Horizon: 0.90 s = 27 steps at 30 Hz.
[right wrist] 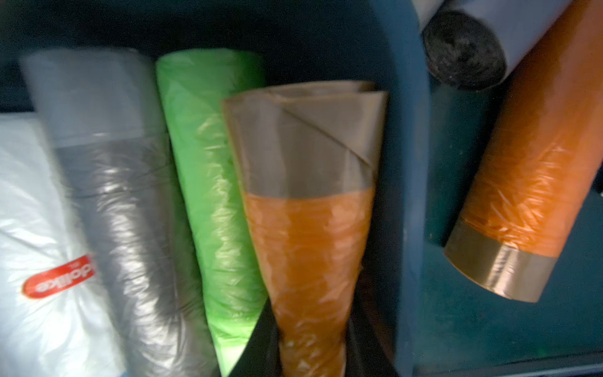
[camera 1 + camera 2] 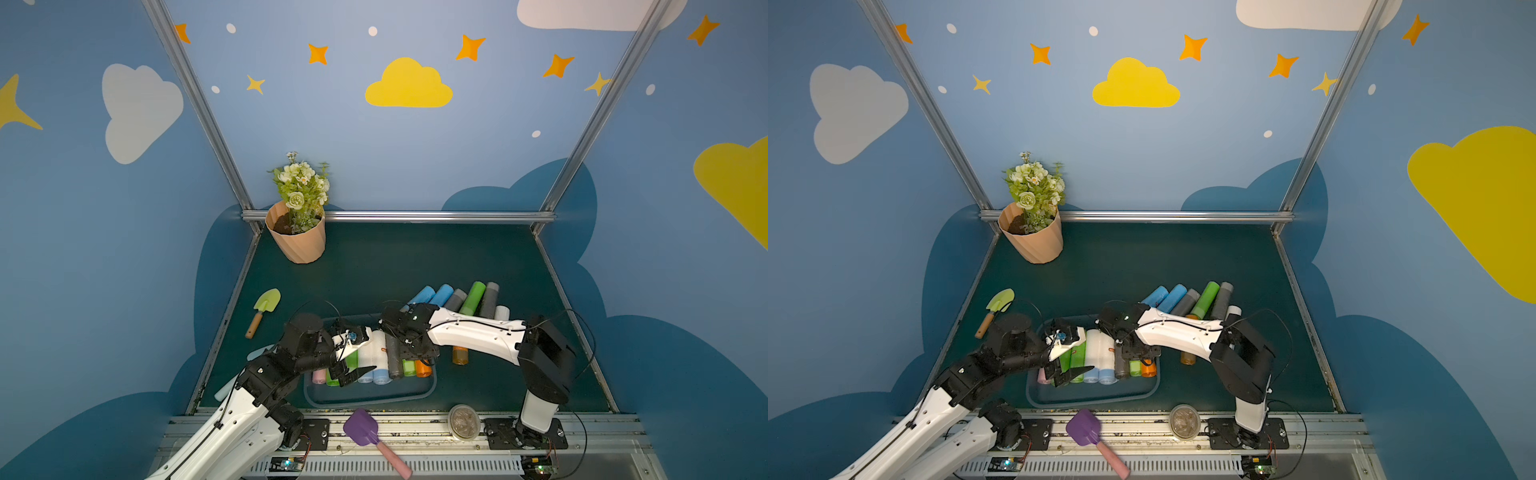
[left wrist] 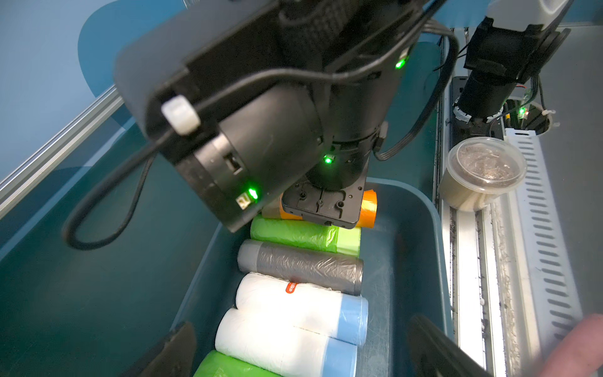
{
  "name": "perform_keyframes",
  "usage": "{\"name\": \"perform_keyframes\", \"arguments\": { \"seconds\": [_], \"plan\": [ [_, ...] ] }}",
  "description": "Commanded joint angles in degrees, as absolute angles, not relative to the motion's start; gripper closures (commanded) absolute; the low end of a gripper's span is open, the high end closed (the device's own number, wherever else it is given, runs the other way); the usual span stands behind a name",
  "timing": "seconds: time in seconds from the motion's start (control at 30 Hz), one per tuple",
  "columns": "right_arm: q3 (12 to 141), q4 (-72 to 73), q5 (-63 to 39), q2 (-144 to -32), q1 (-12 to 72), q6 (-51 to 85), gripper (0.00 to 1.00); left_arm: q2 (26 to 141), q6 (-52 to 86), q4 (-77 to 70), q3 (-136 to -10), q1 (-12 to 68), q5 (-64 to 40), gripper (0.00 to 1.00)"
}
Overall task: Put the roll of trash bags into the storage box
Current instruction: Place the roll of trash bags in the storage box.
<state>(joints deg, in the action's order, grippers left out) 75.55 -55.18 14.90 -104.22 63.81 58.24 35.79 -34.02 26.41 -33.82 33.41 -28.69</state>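
Observation:
The storage box [image 2: 374,402] [image 2: 1092,400] is a shallow blue-grey bin near the table's front, holding a row of rolls side by side. An orange roll of trash bags [image 2: 424,368] [image 1: 306,228] lies at the row's right end against the box wall [image 1: 411,163]. My right gripper [image 2: 417,360] [image 1: 313,346] is shut on it, one dark finger on each side. My left gripper [image 2: 355,357] [image 3: 303,355] hangs open over two white-and-blue rolls [image 3: 293,320] in the box and holds nothing.
Several loose rolls [image 2: 457,299] lie on the table behind the box, and a second orange roll [image 2: 460,355] lies to its right. A peach flowerpot [image 2: 297,239] stands at the back left, with a green trowel [image 2: 264,309] nearer. A purple scoop [image 2: 365,428] and a clear tub [image 2: 463,422] sit on the front rail.

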Motion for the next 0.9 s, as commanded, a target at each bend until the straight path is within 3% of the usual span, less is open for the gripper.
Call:
{"name": "perform_keyframes", "arguments": {
  "seconds": [0.0,0.6,0.77,0.87],
  "plan": [
    [74.4,-54.6,13.2,-106.1,63.3,58.6,0.81,35.6,-34.4,26.9,-34.0,33.5,-29.9,0.0],
    [71.7,-52.7,10.7,-107.3,62.7,58.9,0.8,36.0,-34.2,26.9,-34.1,33.6,-30.9,0.0],
    [72.0,-54.5,12.4,-105.2,62.6,59.1,0.76,35.9,-34.3,26.9,-34.1,33.6,-31.0,0.0],
    [72.6,-55.8,13.5,-104.2,62.8,59.2,0.68,35.9,-34.3,26.9,-34.1,33.6,-30.8,0.0]
  ]
}}
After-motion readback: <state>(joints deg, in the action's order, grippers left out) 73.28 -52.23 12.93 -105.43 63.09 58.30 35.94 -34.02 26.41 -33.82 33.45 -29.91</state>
